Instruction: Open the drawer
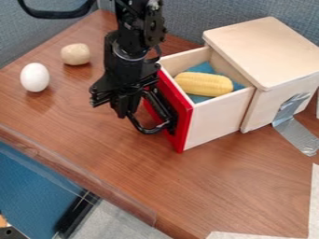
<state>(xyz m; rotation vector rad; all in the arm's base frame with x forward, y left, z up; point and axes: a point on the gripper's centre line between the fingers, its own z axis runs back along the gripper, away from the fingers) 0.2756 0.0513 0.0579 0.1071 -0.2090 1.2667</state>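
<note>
Wood-grain tabletop (124,161); the black gripper (124,110), whether open or closed I cannot tell, hangs by the drawer's black handle (147,131). Just beside it, the red-fronted drawer (215,119) stands open, yellow corn (204,84) inside.

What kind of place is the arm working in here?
Probably an office or lab cubicle set up for robot tests: there are grey-blue fabric partitions, a wood-grain desk, and a small wooden box held with silver tape.

The arm (116,60) is black — blocky joints, small screws (153,24), a grey ring (128,58).
</note>
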